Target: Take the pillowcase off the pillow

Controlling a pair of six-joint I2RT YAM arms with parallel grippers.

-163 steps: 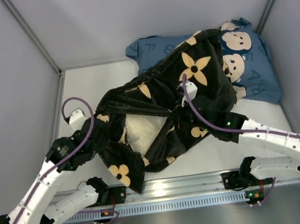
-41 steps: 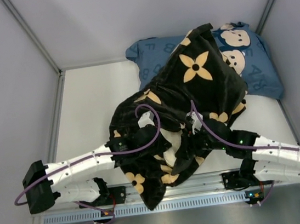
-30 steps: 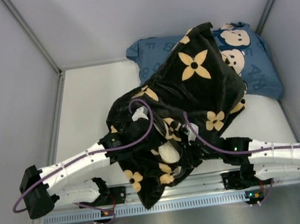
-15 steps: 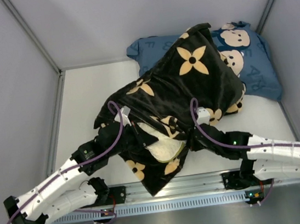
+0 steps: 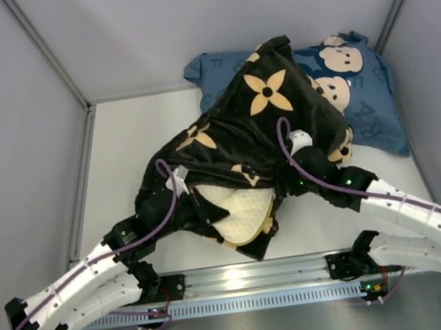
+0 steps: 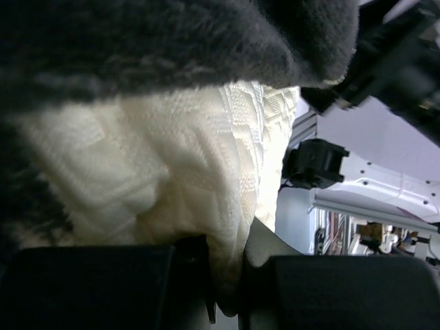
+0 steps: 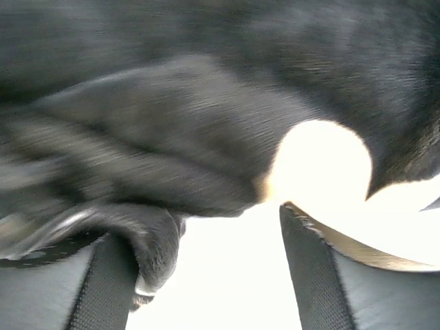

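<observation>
The black pillowcase [image 5: 263, 119] with tan flowers lies bunched from the back centre toward the front. The cream quilted pillow [image 5: 238, 207] sticks out of its front opening. My left gripper [image 5: 200, 207] is shut on a fold of the pillow [image 6: 172, 179]; in the left wrist view the cream fabric is pinched between the jaws of that gripper [image 6: 230, 289], with the pillowcase [image 6: 158, 41] above. My right gripper [image 5: 286, 185] stands open at the pillowcase's right edge. In the right wrist view, black pillowcase fabric [image 7: 172, 124] hangs over one finger [image 7: 103, 289] of that gripper [image 7: 206, 275], and nothing sits between the fingers.
A blue pillow [image 5: 366, 97] with cartoon mice and letters lies at the back right, partly under the pillowcase. Grey walls close in the left, back and right. A metal rail [image 5: 251, 275] runs along the near edge between the arm bases.
My right gripper has opened and let go of the pillowcase, and its arm has moved lower. More of the cream pillow shows at the front, and the pillowcase has slid toward the back.
</observation>
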